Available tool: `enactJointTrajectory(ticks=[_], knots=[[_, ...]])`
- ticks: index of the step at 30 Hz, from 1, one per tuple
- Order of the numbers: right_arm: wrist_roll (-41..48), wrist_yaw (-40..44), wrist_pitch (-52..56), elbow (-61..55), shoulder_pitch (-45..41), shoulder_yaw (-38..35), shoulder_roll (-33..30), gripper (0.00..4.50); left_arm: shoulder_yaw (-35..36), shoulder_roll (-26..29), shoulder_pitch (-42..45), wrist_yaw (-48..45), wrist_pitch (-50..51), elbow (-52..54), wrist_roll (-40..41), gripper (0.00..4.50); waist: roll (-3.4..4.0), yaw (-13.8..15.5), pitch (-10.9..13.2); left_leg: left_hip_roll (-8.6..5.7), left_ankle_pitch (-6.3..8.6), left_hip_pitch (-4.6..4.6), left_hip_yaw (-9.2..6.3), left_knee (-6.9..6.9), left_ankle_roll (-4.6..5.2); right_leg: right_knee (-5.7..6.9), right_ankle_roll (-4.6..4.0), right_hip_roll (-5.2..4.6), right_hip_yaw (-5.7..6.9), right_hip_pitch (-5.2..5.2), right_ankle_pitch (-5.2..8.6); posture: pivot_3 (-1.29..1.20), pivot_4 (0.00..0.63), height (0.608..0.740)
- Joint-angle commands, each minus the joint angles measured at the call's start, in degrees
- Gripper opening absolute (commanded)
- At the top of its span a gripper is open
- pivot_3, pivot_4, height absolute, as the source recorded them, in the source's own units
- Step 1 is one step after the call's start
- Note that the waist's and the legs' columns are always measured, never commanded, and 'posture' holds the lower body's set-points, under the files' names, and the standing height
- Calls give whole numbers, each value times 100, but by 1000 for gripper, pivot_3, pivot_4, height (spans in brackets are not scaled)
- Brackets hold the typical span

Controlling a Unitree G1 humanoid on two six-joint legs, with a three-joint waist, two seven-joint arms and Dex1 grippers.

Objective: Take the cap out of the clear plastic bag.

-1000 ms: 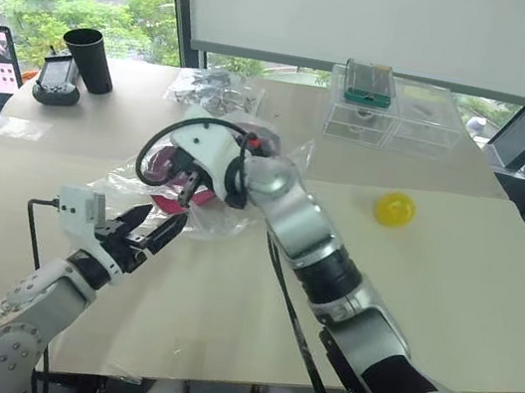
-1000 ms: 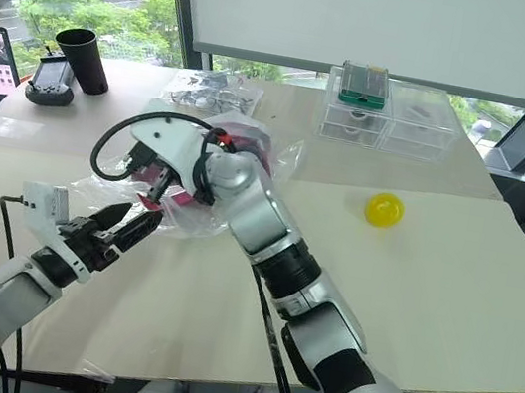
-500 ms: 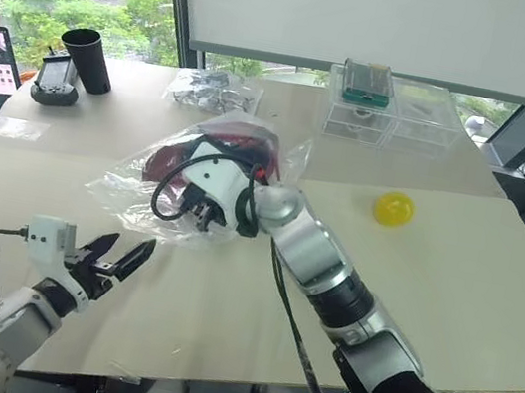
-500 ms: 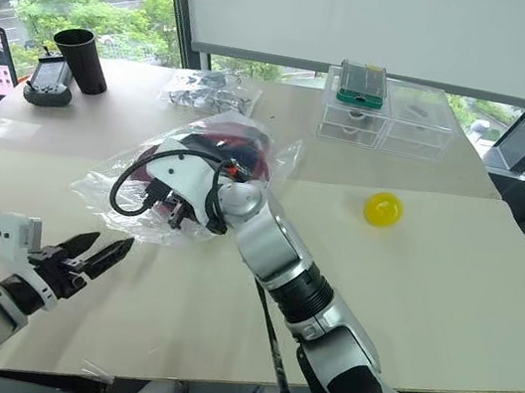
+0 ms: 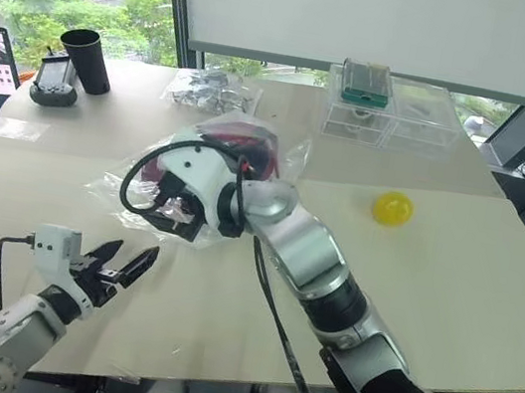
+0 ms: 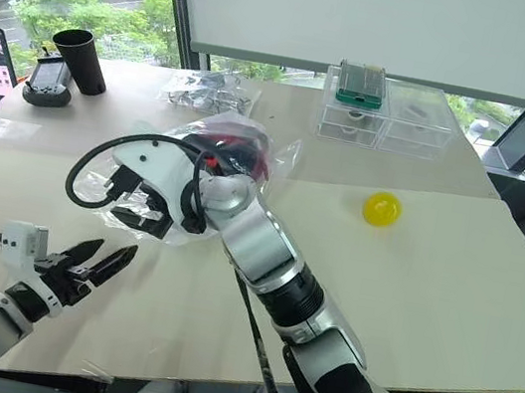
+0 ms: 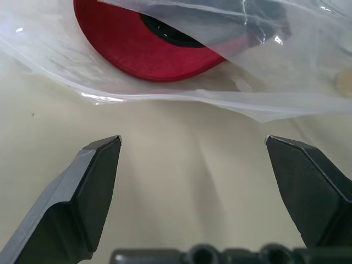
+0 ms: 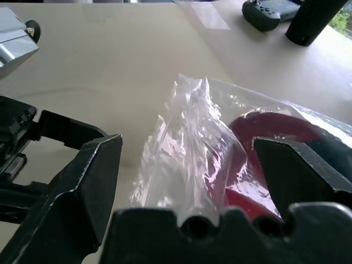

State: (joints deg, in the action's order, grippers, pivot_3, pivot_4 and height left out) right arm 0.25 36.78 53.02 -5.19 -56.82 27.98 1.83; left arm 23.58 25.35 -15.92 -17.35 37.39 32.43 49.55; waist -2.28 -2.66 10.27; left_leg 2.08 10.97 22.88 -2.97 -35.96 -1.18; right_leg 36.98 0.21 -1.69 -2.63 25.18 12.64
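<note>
step: cap (image 7: 159, 52) sits inside the bag (image 8: 192, 159), mid-surface.
hands: left hand (image 5: 120, 266) and right hand (image 8: 187, 159) both spread, empty.
next: pinch the bag edge, then reach the brim.

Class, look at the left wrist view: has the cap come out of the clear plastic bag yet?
No, the cap's red brim lies under the clear plastic bag's film.

Red-brimmed, dark-crowned cap (image 7: 159, 52) inside a clear glossy bag (image 8: 192, 148), yellow ball (image 5: 393, 208), black cup (image 5: 85, 59), green-lidded clear boxes (image 5: 379, 105), pale beige table (image 5: 449, 288), black-fingered grippers: left (image 5: 122, 267), right (image 8: 192, 181).
</note>
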Motion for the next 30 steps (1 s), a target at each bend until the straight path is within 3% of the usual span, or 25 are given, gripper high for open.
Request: enactJointTrajectory(ticks=[1, 5, 9, 13, 22, 30], knots=[[-133, -178, -300, 26, -76, 130, -6, 4480, 44, 13, 4, -32, -104, 159, 0, 4500, 0, -1, 0, 0, 0, 0, 0, 0, 0, 0, 0, 0, 0, 0, 0, 0, 150, 740], [-928, -594, -1412, 846, 53, 876, -345, 4480, 90, 13, 8, -10, -121, 195, 14, 4500, -1, -4, -1, 0, 0, -1, 1, 1, 0, -1, -1, 0, 0, 0, 1, 0, 150, 740], [-1317, -998, -2082, 1426, 165, 976, -328, 4480, 119, 4, 11, 11, -146, 212, 0, 4500, -2, 0, -1, 0, 0, 3, 2, 1, -1, -2, -2, 0, -1, 3, 1, 0, 150, 740], [-1509, -1120, -2409, 1613, 296, 984, -278, 3406, 103, -5, -13, 43, -135, 275, 9, 4500, -2, -12, -1, 0, 0, 3, 2, 1, -1, -2, -2, 0, -2, 3, 0, 0, 150, 740], [-1809, -1205, -2437, 1867, 339, 857, -98, 301, 29, 18, 109, 120, -77, 384, 67, 4500, -2, 1, -1, 1, 0, 1, 1, 0, -1, -1, -2, 1, -1, 2, 0, 0, 150, 740], [-1912, -1185, -2492, 1987, 289, 737, -19, 301, 103, 38, 135, 171, 77, 522, 551, 4500, -1, -11, -1, 1, 0, 1, 1, 1, -1, -2, -2, 1, -2, 1, 0, 0, 150, 740]])
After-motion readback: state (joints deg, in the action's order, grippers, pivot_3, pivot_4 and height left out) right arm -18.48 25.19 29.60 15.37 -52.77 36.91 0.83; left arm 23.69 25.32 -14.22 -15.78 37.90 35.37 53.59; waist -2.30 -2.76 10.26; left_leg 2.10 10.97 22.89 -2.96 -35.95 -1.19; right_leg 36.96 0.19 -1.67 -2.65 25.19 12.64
